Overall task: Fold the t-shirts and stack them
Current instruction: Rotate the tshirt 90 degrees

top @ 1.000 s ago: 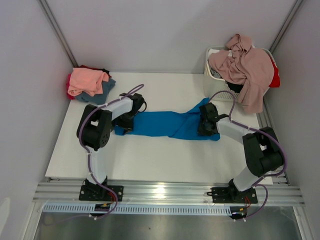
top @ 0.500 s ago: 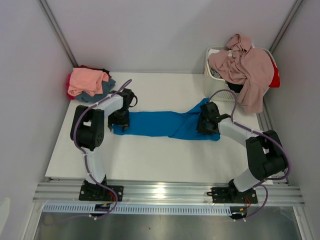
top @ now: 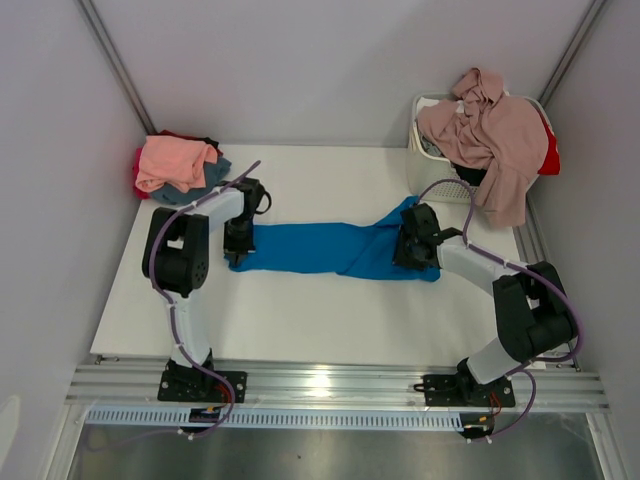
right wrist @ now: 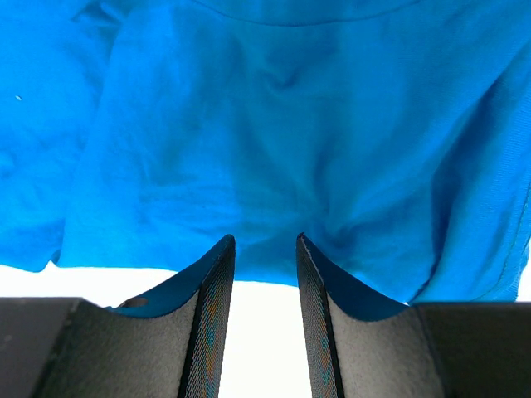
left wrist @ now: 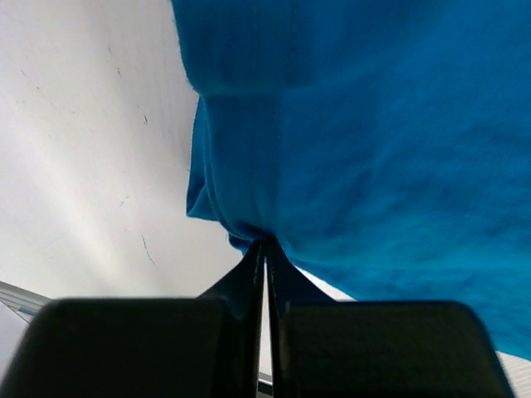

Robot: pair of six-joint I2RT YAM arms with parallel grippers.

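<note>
No readable text, label, brand or number — neither on the bright blue t-shirt point(top: 320, 248) nor the basket point(top: 420, 160)

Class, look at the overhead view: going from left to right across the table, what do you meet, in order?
stack of shirts → left gripper → bright blue t-shirt → right gripper → white basket → mauve-pink shirt draped over it

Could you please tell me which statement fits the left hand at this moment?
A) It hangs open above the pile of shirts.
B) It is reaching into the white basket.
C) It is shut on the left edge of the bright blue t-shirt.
C: in the left wrist view, the left hand has its fingers pressed together, pinching the edge of the bright blue t-shirt.
</note>
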